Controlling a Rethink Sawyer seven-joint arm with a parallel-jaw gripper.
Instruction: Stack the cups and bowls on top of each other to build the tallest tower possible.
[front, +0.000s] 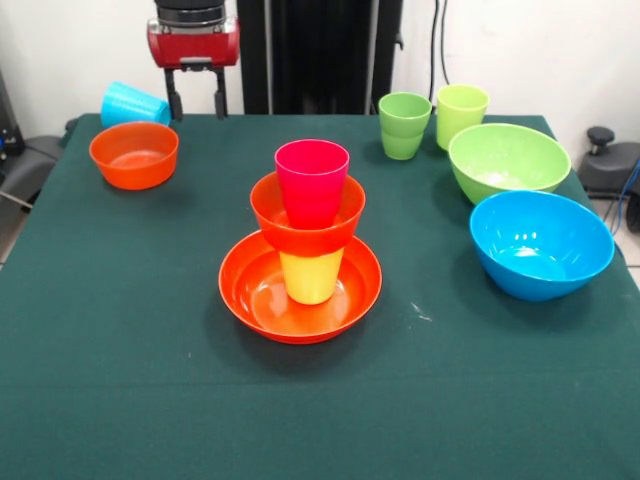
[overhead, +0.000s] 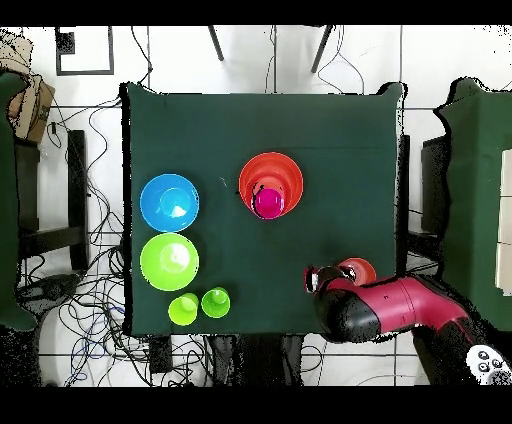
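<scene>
While the hand (front: 196, 104) hangs spread and empty at far left | tower (front: 305, 240) mid-worktop | loose orange bowl (front: 133, 154) beneath: light, stiff, slippery; pinch its rim.

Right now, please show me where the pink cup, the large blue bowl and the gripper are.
pink cup (front: 312, 185): front view, on its outer wall, top of the tower.
large blue bowl (front: 541, 243): front view, on its inner surface.
gripper (front: 197, 102): front view, midway between its two open fingertips.
</scene>
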